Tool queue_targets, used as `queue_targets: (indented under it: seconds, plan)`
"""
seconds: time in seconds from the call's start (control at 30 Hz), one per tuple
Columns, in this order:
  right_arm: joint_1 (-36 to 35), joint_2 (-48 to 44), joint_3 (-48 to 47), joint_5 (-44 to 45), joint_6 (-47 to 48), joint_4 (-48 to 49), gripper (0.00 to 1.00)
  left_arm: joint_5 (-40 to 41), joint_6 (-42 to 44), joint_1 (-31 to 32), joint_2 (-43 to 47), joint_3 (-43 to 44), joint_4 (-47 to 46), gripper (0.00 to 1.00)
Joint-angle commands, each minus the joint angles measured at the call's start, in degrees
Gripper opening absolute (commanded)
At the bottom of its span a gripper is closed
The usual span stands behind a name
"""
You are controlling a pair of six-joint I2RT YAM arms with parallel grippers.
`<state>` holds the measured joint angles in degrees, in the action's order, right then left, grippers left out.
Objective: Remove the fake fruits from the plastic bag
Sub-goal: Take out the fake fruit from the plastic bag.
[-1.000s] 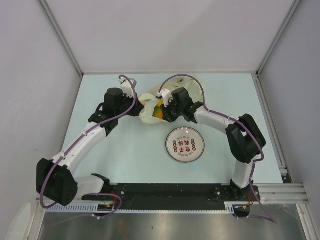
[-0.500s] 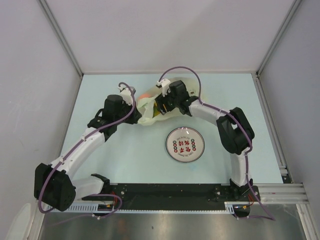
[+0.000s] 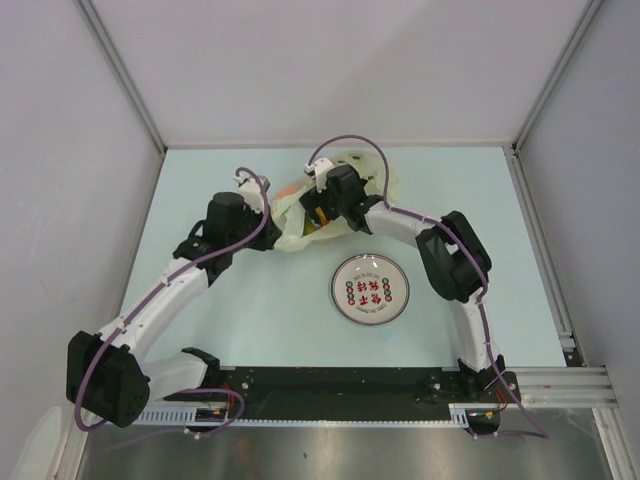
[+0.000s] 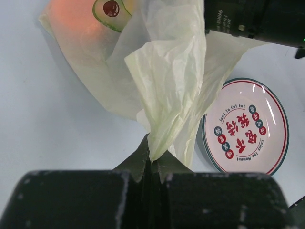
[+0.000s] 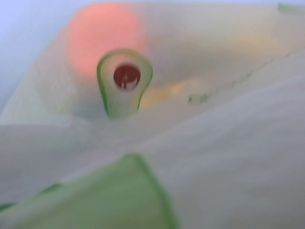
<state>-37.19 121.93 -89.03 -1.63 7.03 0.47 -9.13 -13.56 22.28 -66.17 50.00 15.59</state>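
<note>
The plastic bag (image 4: 167, 81) is seen as a thin, crinkled film, translucent and faintly sheeny, pale yellow-cream. Through it an orange fruit (image 4: 71, 19) is softened to a dull glow, while a green-rimmed fruit (image 4: 110, 12) shows a smooth plastic surface with a small highlight on its dark red centre. The plate (image 4: 267, 157) is presented as smooth and glossy, with printed marks. The table (image 4: 57, 124) is rendered matt and even. The left gripper (image 4: 151, 162) is made of matt black, slightly grainy plastic. A brushed metal sheet (image 3: 330, 455) lies at the near edge.
</note>
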Motion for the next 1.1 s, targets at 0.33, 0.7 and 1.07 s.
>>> queue_targets:
  seconds: [0.33, 0.7, 1.07]
  plan:
    - [0.4, 5.9, -6.6, 4.5, 5.3, 5.5, 0.57, -0.3, -0.8, 0.0, -0.1, 0.4, -2.2, 0.00]
    - [0.6, -6.9, -2.6, -5.0, 4.8, -2.1, 0.32, 0.7, -0.3, 0.0, -1.2, 1.9, -6.6, 0.00]
    - [1.8, -14.7, 5.1, -15.7, 4.3, -9.0, 0.32, 1.5, -0.1, -0.1, -0.5, 2.3, -9.9, 0.00]
